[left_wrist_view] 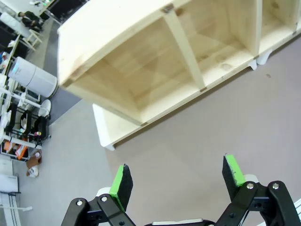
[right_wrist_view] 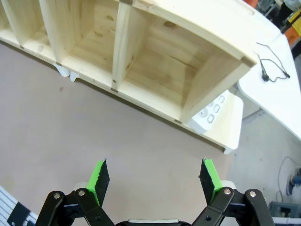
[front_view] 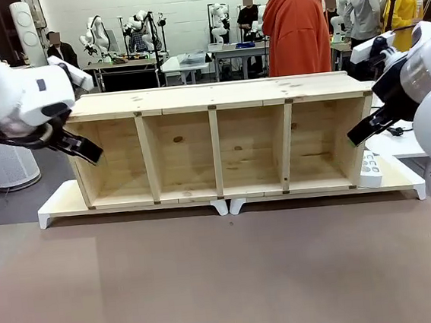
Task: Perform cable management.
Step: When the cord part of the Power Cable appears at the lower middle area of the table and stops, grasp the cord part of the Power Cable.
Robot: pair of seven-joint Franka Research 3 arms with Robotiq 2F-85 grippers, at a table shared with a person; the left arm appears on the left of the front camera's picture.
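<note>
A small white power strip [front_view: 369,168] leans against the right end of the wooden shelf; in the right wrist view the power strip [right_wrist_view: 211,113] rests on the white base beside the shelf's end wall. A thin black cord [right_wrist_view: 272,66] lies loosely on the white side table to the right; I cannot see whether it joins the strip. My right gripper [right_wrist_view: 154,175] hangs open above the brown tabletop, in front of the strip and apart from it, and reads as the right gripper [front_view: 361,128] by the shelf's right end. My left gripper [left_wrist_view: 176,179] is open and holds nothing, hovering near the shelf's left end as the left gripper [front_view: 84,147].
A long wooden shelf [front_view: 210,101] with several open compartments stands on low white bases [front_view: 59,203] across the table's far half. A person in an orange hoodie [front_view: 295,24] stands behind it. The brown tabletop [front_view: 226,275] stretches in front. The white side table [right_wrist_view: 275,94] sits to the right.
</note>
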